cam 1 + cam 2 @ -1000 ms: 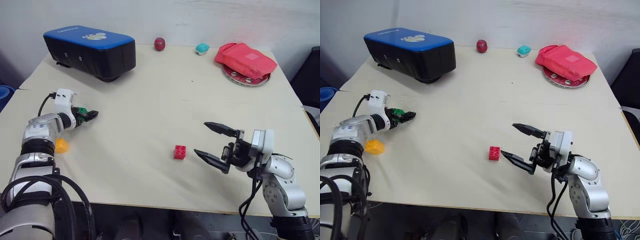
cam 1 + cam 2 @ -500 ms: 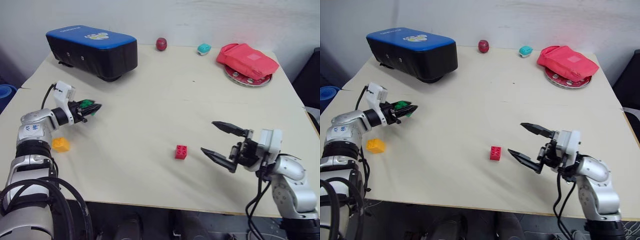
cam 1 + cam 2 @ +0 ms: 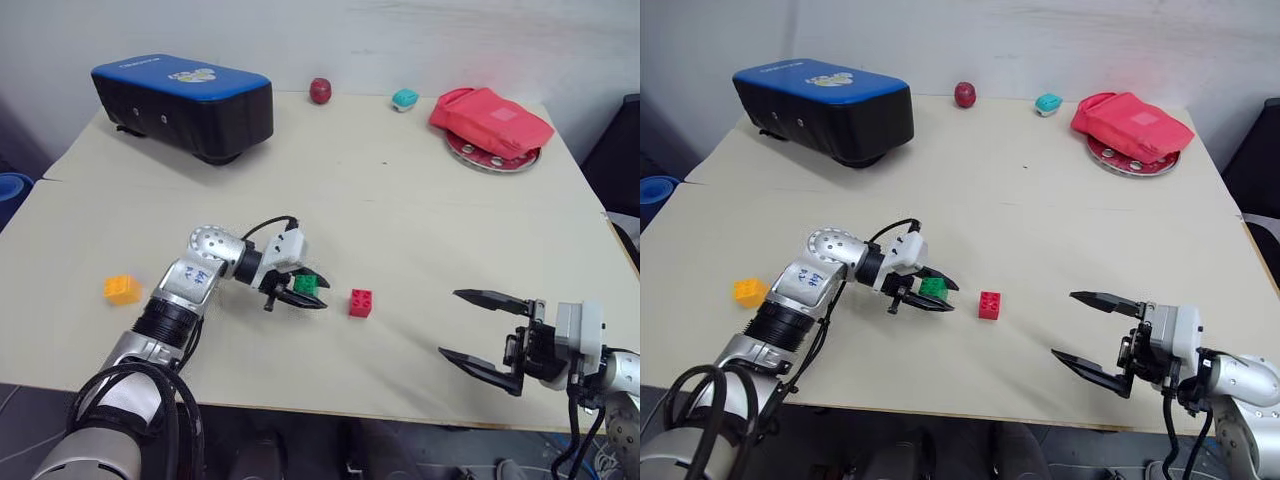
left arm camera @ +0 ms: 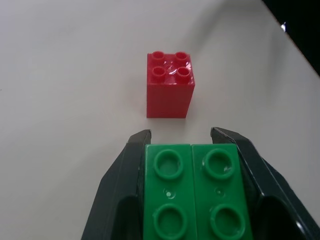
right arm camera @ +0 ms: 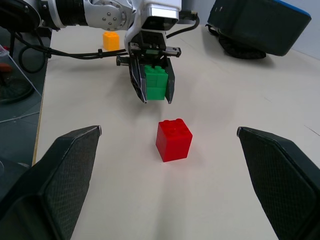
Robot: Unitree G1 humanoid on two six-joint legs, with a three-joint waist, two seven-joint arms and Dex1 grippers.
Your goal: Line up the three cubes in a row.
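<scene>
CHANGE: swung across from the worktop's (image 3: 420,210) left edge to centre, left pincer (image 3: 303,291) clenched on green cube (image 3: 305,284) | NOW: just left of red cube (image 3: 361,302), apart | orange cube (image 3: 122,289) far left, alone | right pincer (image 3: 490,333) spread, empty | MEANS: placement beside red pending.

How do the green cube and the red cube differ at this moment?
The green cube is clamped in the left gripper; the red cube sits free on the table. Green is nearer the orange cube, red nearer the open right gripper. Both are studded bricks.
</scene>
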